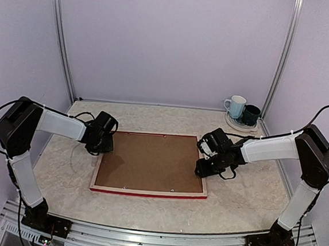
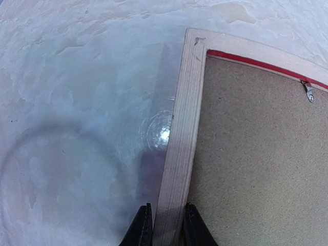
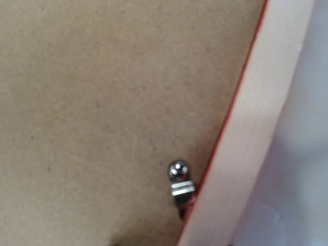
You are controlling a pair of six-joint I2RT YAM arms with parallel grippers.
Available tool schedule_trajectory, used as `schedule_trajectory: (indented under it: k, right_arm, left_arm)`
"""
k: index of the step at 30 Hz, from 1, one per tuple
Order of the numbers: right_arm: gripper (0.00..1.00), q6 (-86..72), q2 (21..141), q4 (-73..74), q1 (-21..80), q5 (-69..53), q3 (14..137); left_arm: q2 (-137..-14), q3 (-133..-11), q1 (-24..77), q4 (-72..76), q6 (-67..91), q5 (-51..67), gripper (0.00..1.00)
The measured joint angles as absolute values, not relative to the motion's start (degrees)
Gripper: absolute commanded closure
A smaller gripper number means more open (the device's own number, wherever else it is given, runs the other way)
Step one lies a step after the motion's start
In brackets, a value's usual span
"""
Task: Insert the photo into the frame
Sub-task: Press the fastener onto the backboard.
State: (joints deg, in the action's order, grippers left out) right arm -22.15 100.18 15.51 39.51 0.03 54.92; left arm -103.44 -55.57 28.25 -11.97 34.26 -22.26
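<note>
table (image 1: 250, 194), pale and marbled, under frame (image 1: 148, 192); lilac walls (image 1: 171, 43) around

The frame (image 1: 147, 192) lies flat, face-down, pale wood back up.

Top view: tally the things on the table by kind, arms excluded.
frame: 1
backing board: 1
mugs: 2 (white mug, dark mug)
plate: 1
total: 5
</note>
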Motion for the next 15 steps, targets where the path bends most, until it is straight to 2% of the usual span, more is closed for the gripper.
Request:
schedule_trajectory:
  k: [13,15]
  right_arm:
    - [0.58,-21.9,100.3,15.0,38.8,-0.1,54.9]
    - [0.58,-21.9,100.3,14.9,38.7,0.0,54.9]
  left_arm:
    - [-101.2,-53.2,26.5,-9.6,33.7,-16.6,1.0]
    - [-101.0,-52.9,26.4,-9.6,33.7,-15.9,0.94]
